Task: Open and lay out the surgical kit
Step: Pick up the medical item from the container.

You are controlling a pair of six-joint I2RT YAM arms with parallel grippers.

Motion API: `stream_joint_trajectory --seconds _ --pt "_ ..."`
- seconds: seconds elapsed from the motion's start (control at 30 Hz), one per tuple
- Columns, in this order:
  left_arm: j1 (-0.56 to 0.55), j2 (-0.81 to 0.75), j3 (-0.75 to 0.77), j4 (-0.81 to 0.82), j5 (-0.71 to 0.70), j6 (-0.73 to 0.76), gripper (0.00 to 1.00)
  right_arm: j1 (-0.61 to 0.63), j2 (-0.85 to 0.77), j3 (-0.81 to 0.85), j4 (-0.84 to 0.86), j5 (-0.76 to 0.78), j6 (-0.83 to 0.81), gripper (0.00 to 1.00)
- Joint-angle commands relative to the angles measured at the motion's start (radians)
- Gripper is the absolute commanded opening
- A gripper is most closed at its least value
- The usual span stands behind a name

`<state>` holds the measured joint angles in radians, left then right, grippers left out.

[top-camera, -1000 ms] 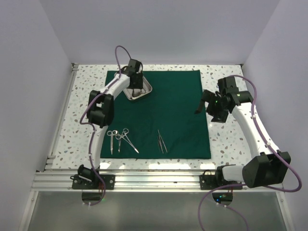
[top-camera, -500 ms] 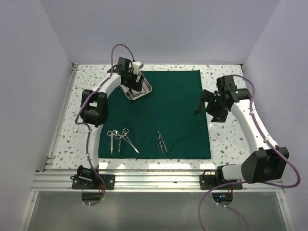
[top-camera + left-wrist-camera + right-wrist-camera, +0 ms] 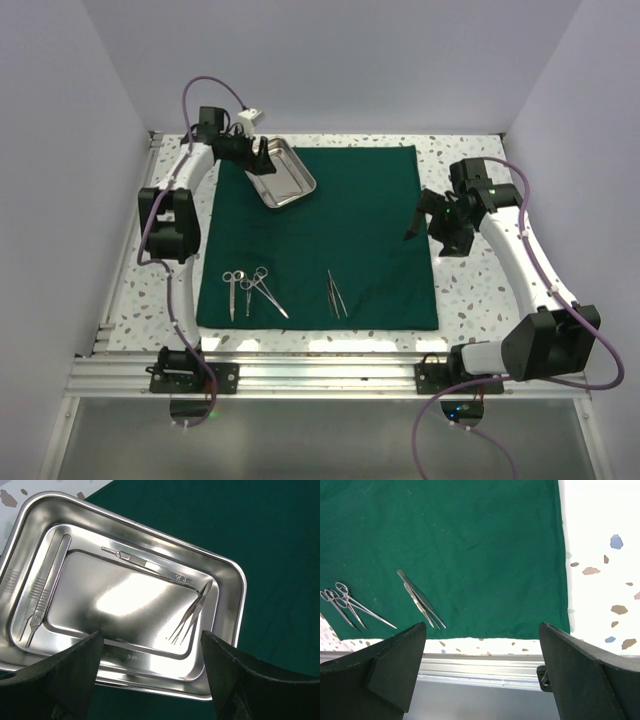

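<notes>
Left gripper fingers apart, empty, over shiny rectangular steel tray at far-left corner of dark green square cloth. Right gripper fingers apart, empty, above cloth's right edge.

Tray skewed on drape's far-left corner, left gripper at its rim. Scissors, forceps, tweezers near front edge.

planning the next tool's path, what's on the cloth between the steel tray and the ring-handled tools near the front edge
Nothing. The top view shows only bare green cloth between the steel tray and the ring-handled tools.
</notes>
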<state>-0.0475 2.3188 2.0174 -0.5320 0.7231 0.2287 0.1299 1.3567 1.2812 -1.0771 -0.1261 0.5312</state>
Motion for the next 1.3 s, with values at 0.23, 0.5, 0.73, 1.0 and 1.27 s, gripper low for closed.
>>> stream_joint_trajectory --seconds 0.23,0.5,0.73,1.0,1.27 --pt "-0.057 -0.068 -0.042 -0.020 0.069 0.121 0.77 -0.006 -0.005 0.014 -0.015 -0.027 0.007 0.98" --pt "-0.123 -0.065 -0.108 -0.014 -0.154 0.176 0.66 -0.004 -0.014 -0.008 -0.017 -0.027 0.006 0.98" --pt "-0.164 -0.061 -0.172 0.018 -0.318 0.208 0.66 -0.004 -0.022 -0.026 -0.018 -0.027 0.000 0.99" --pt "-0.198 -0.016 -0.189 0.032 -0.364 0.205 0.62 -0.007 -0.008 -0.028 -0.017 -0.032 -0.010 0.99" --pt "-0.226 0.010 -0.174 0.033 -0.384 0.195 0.42 -0.009 -0.001 -0.036 -0.003 -0.043 -0.008 0.99"
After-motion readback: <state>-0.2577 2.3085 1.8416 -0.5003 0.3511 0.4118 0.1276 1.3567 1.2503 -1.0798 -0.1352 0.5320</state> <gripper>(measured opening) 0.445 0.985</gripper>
